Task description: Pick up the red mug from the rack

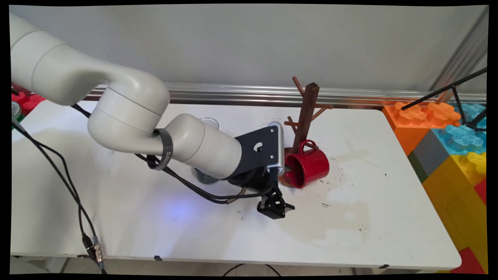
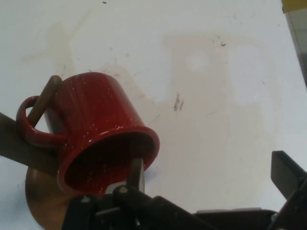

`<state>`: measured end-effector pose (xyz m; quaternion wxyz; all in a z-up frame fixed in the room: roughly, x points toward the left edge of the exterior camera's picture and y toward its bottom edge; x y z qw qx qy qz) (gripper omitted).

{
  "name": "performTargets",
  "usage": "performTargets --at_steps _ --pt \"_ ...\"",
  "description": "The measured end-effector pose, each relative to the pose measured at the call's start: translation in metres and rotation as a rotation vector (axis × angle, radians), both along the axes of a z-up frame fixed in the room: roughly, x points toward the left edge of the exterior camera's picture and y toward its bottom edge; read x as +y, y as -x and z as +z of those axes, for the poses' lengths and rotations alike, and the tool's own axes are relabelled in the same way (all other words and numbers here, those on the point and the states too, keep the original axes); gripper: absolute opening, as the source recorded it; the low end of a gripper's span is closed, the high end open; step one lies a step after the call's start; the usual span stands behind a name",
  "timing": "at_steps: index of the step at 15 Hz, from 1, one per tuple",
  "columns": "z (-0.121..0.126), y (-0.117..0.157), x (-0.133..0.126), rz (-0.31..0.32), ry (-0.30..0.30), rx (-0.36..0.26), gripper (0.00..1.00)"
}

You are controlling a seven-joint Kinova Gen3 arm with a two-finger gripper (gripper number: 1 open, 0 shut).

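Gripper: the gripper point(image 1: 282, 188) point(image 2: 211, 177) is spread wide and holds nothing; one of its fingers point(image 2: 136, 173) reaches into the mouth of the red mug point(image 1: 311, 165) point(image 2: 100, 124), and the other stands well out to the near side of it, over bare table
Mug: it hangs tilted by its handle on a low peg point(image 2: 43, 100) of the wooden mug tree point(image 1: 307, 112) point(image 2: 41, 201), with its mouth turned left and towards the near side, at the gripper; its lower rim sits at the tree's round base
Contact: whether the inner finger presses the mug's wall or only stands just inside it cannot be told
Doing it well: in my judgement the handle hooked on the peg is the thing to mind; a push along the table would bear the mug against the peg and could rock or slide the light tree, so any motion should be slow and follow the line of the peg
Grip: the wall is thin, glossy and curved, so a pinch on it would want the finger set deep, not on the lip
Arm pose: the arm reaches from the far left across the table point(image 1: 350, 217) point(image 2: 216, 72), forearm sloping down to the right, wrist low, hand pointing right at the mug's mouth; cables sag beneath it
Around: coloured toy bricks point(image 1: 447, 147) stand off the table's right end, well apart
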<state>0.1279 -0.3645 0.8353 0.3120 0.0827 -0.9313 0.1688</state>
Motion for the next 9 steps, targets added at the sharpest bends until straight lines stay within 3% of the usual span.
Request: performTargets --at_steps 3,9 --pt "-0.004 0.000 -0.001 0.006 -0.001 0.011 1.00" --pt "-0.012 -0.010 -0.004 0.051 -0.034 0.099 1.00"
